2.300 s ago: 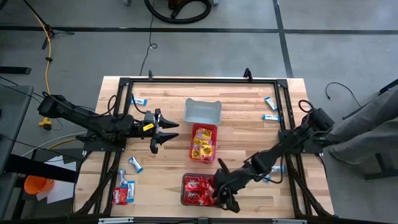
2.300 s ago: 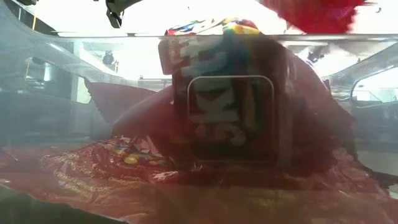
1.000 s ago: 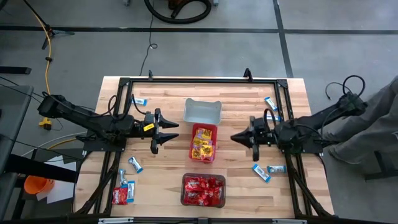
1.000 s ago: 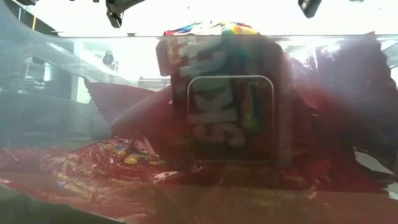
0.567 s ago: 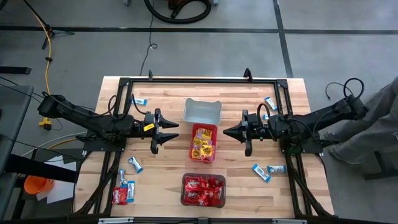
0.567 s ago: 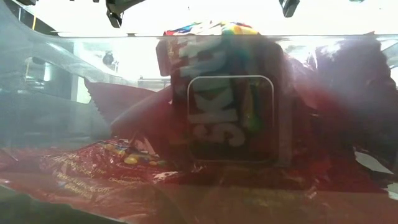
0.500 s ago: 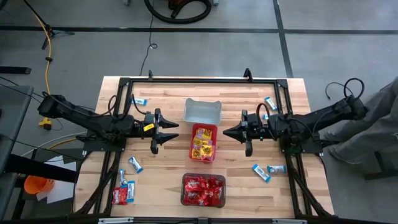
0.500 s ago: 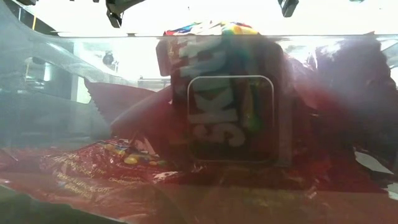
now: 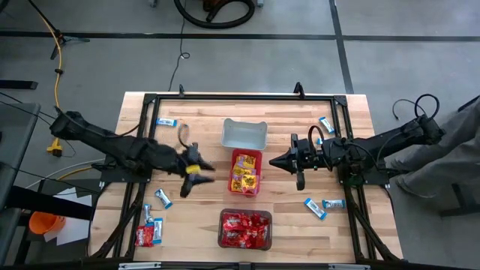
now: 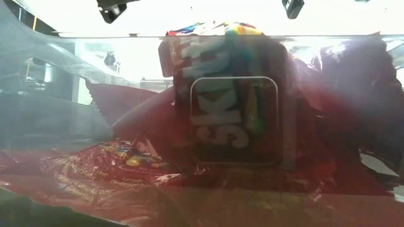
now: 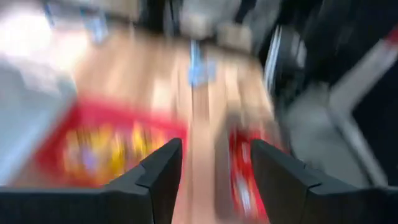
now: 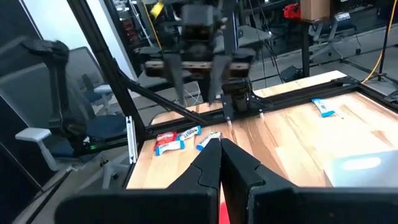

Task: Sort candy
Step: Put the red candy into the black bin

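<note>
The left tool (image 9: pixel 196 175) hangs over the table with fingers parted; the right tool (image 9: pixel 274 160) hangs closed.

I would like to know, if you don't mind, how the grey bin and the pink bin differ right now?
The grey rectangular bin looks empty, while the pink rectangular bin holds yellow wrapped candy packets. The grey bin sits nearer the table's far edge and lies crosswise; the pink bin sits mid-table, lengthwise. Both lie between the two arms.

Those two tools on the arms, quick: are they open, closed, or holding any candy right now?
Left tool: open, fingers apart, holding nothing.
Right tool: closed, fingertips together, no candy between them.
</note>
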